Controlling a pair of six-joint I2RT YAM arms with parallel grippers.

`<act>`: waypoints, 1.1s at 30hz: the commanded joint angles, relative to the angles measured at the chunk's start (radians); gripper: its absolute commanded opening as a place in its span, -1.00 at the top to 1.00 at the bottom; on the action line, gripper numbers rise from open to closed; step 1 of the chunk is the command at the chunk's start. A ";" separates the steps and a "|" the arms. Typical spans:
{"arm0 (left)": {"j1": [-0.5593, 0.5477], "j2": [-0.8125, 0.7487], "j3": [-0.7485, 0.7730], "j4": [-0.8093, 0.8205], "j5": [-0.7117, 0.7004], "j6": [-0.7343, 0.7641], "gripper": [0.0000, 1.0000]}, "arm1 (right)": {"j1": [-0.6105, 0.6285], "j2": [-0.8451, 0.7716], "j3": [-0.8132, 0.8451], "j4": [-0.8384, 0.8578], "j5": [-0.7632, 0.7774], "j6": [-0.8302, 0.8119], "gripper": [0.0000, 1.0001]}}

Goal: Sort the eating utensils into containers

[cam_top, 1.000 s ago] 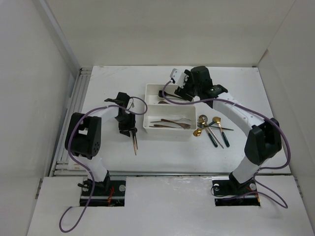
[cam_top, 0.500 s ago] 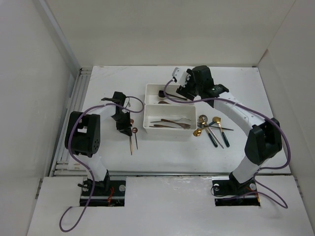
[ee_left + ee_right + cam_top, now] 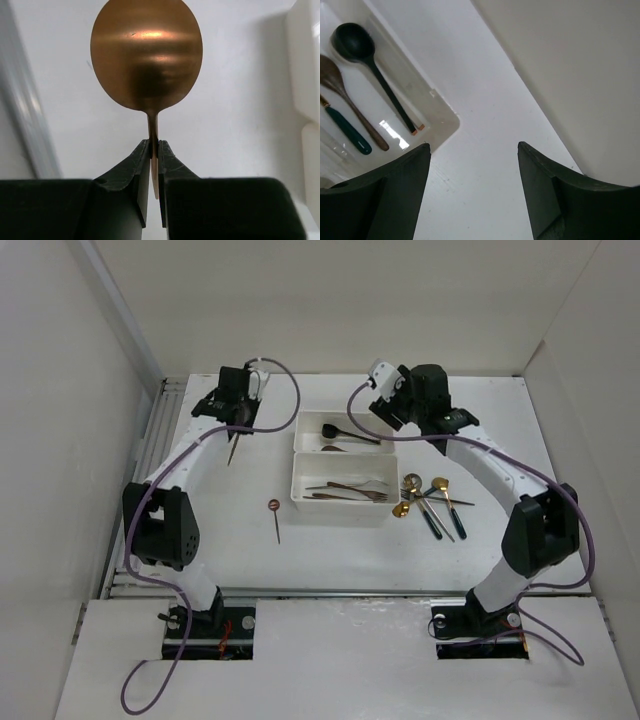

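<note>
My left gripper (image 3: pixel 154 145) is shut on the thin handle of a copper spoon (image 3: pixel 146 55), whose round bowl points away from me. In the top view the left gripper (image 3: pixel 236 426) is raised over the far left of the table, and the spoon (image 3: pixel 232 448) hangs below it. A second copper spoon (image 3: pixel 275 520) lies on the table left of the near container (image 3: pixel 298 492). My right gripper (image 3: pixel 472 146) is open and holds nothing, hovering just past the far container's corner (image 3: pixel 440 120). That container holds a black spoon (image 3: pixel 370 65) and a brown spoon (image 3: pixel 350 100).
Several gold, silver and green-handled utensils (image 3: pixel 432 502) lie in a loose pile right of the near container. The near container holds copper and silver pieces (image 3: pixel 345 490). White walls close in the table at the back and sides, and a metal rail (image 3: pixel 150 455) runs along the left edge.
The left gripper shut on one copper spoon by the near container, lifted it and swung to the far left. The other copper spoon stayed on the table. The right gripper drew back from the far container.
</note>
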 commanded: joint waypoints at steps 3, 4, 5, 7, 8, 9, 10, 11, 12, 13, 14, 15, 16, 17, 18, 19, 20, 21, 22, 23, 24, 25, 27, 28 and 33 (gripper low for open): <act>-0.192 -0.055 0.124 0.284 -0.076 0.380 1.00 | -0.070 -0.090 -0.022 0.181 -0.022 0.116 -0.50; -0.222 -0.042 0.124 0.318 -0.076 0.429 1.00 | -0.105 -0.100 -0.023 0.205 0.018 0.150 -0.50; -0.249 -0.026 0.133 0.357 -0.076 0.504 1.00 | -0.126 -0.100 -0.023 0.234 0.035 0.187 -0.50; -0.314 0.041 0.152 0.450 -0.063 0.550 1.00 | -0.174 -0.133 -0.023 0.244 0.058 0.301 -0.50; -0.337 0.069 0.168 0.466 -0.053 0.567 1.00 | -0.214 -0.145 -0.023 0.244 0.058 0.330 -0.50; -0.358 0.098 0.220 0.466 -0.052 0.592 1.00 | -0.231 -0.167 -0.035 0.254 0.058 0.347 -0.50; -0.398 0.153 0.245 0.475 -0.052 0.592 1.00 | -0.243 -0.181 -0.044 0.254 0.058 0.347 -0.50; -0.414 0.178 0.268 0.489 -0.052 0.592 1.00 | -0.257 -0.193 -0.067 0.254 0.058 0.347 -0.50; -0.426 0.199 0.312 0.489 -0.052 0.592 1.00 | -0.257 -0.207 -0.081 0.254 0.072 0.347 -0.50; -0.437 0.231 0.326 0.489 -0.052 0.603 1.00 | -0.269 -0.234 -0.093 0.254 0.072 0.347 -0.50; -0.455 0.242 0.326 0.503 -0.031 0.624 1.00 | -0.269 -0.248 -0.108 0.254 0.072 0.347 -0.50; -0.455 0.242 0.317 0.519 -0.031 0.653 1.00 | -0.292 -0.262 -0.142 0.267 0.072 0.356 -0.50; -0.471 0.256 0.291 0.538 -0.020 0.681 1.00 | -0.292 -0.286 -0.157 0.267 0.062 0.356 -0.50; -0.483 0.270 0.282 0.573 -0.035 0.699 1.00 | -0.303 -0.297 -0.173 0.276 0.061 0.367 -0.50; -0.483 0.279 0.282 0.573 -0.046 0.699 1.00 | -0.303 -0.297 -0.196 0.276 0.061 0.367 -0.50; -0.483 0.279 0.303 0.573 -0.046 0.675 1.00 | -0.303 -0.314 -0.205 0.276 0.061 0.367 -0.50; -0.492 0.290 0.316 0.549 -0.046 0.655 1.00 | -0.303 -0.328 -0.216 0.276 0.061 0.367 -0.50; -0.492 0.290 0.326 0.549 -0.046 0.632 1.00 | -0.303 -0.328 -0.225 0.276 0.061 0.358 -0.50; -0.492 0.290 0.326 0.535 -0.046 0.600 1.00 | -0.303 -0.339 -0.240 0.276 0.061 0.358 -0.50; -0.492 0.276 0.326 0.535 -0.046 0.600 1.00 | -0.303 -0.339 -0.240 0.276 0.061 0.358 -0.50; -0.492 0.258 0.326 0.517 -0.025 0.600 1.00 | -0.303 -0.339 -0.253 0.276 0.051 0.349 -0.50; -0.501 0.249 0.310 0.503 -0.008 0.612 1.00 | -0.303 -0.339 -0.262 0.276 0.042 0.348 -0.50; -0.510 0.238 0.284 0.439 0.027 0.652 1.00 | -0.303 -0.339 -0.262 0.287 0.042 0.348 -0.50; -0.511 0.238 0.271 0.411 0.058 0.652 1.00 | -0.303 -0.328 -0.262 0.287 0.031 0.358 -0.50; -0.520 0.271 0.261 0.331 0.090 0.586 1.00 | -0.303 -0.307 -0.253 0.287 0.022 0.358 -0.50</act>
